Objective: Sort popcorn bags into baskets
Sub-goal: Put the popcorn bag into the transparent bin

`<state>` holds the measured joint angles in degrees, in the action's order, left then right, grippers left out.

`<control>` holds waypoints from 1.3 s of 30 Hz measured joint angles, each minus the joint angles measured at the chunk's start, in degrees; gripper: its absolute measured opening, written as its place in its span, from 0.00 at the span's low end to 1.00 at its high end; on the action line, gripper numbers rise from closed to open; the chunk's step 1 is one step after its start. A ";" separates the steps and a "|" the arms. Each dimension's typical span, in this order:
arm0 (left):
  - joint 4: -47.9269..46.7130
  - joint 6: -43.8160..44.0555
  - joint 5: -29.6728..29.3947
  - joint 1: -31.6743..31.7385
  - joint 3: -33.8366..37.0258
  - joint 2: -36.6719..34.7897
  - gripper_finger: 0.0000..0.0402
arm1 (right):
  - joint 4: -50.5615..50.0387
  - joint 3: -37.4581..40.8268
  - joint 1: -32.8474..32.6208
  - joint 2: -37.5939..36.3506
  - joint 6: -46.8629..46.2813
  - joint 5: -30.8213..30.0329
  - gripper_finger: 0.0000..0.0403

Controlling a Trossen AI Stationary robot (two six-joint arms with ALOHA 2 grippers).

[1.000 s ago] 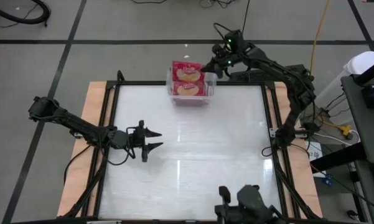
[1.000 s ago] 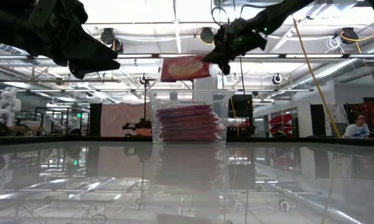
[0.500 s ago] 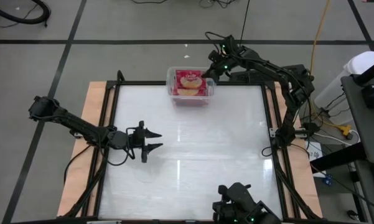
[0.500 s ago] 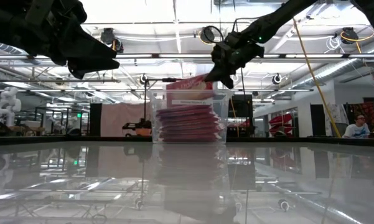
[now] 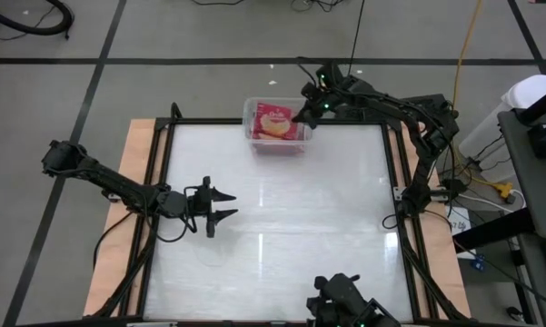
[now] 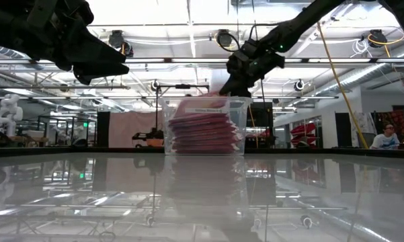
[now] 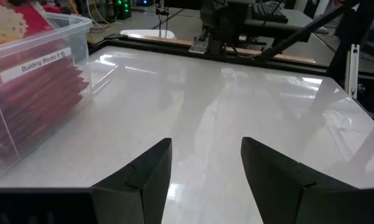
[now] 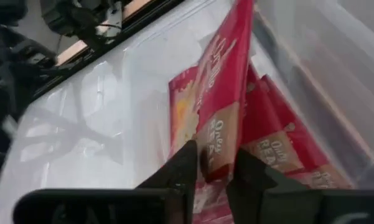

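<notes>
A clear basket (image 5: 254, 138) stands at the table's far edge, holding a stack of red popcorn bags (image 6: 203, 131). One more popcorn bag (image 5: 274, 122), picture face up, lies slanted on top of that stack. My right gripper (image 5: 300, 116) sits over the basket's right rim, opening around this bag. My left gripper (image 5: 225, 207) hovers open over the table's left middle, nothing between its fingers (image 7: 149, 174). The left wrist view shows the basket (image 7: 43, 62) close by, with a white label on its wall. My right gripper is opening around the top bag's end nearest the table's right edge (image 8: 218, 146). The fingers (image 8: 187, 165) slant down from the far right. That end (image 6: 218, 97) is raised at the rim, and the rest of the bag rests on the stack.
Black rails (image 5: 392, 173) frame the white glossy table top. Another dark device (image 5: 345, 304) sits at the near edge. The wide middle of the table top (image 5: 291, 209) carries no objects.
My right gripper has come down with the bag, tipping more steeply. The bag, earlier held level above the basket, now lies inside it on the stack, its right end still raised.
</notes>
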<state>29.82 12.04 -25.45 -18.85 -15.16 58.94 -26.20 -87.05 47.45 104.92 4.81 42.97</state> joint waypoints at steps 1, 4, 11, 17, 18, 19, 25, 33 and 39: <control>0.00 0.11 0.00 0.00 0.00 0.00 0.49 | 0.61 0.00 -0.34 0.00 -0.49 -1.28 0.17; 0.13 0.12 0.00 0.00 0.00 0.00 0.49 | 2.08 0.00 -1.29 -0.17 -0.93 -7.89 0.24; 0.39 1.17 0.00 0.00 0.00 0.00 0.49 | 1.50 0.02 -2.57 -0.52 -0.03 -11.65 0.42; 0.49 1.13 0.00 0.00 0.00 0.00 0.49 | 2.31 0.04 -5.08 -0.56 2.95 -14.44 0.44; 0.52 1.16 0.00 0.00 0.00 0.00 0.49 | 1.70 0.04 -5.45 -0.57 3.24 -14.78 0.43; 0.52 1.19 -0.02 0.00 0.00 0.00 0.49 | 0.95 0.04 -5.77 -0.57 3.13 -14.84 0.42; 0.49 1.67 -0.02 -0.35 -0.02 0.00 0.49 | -0.13 0.13 -6.65 -2.80 2.66 -24.66 0.38; 0.49 1.27 -0.13 -0.25 -0.02 0.00 0.49 | 0.46 0.11 -6.71 -8.59 3.03 -24.96 0.43; 2.31 0.15 -0.17 0.64 -0.02 0.00 0.49 | 3.26 0.11 -9.44 -8.31 -2.01 -26.65 0.39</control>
<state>32.13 12.19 -25.62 -18.22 -15.18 58.94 -22.94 -86.94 38.01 96.62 2.79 16.32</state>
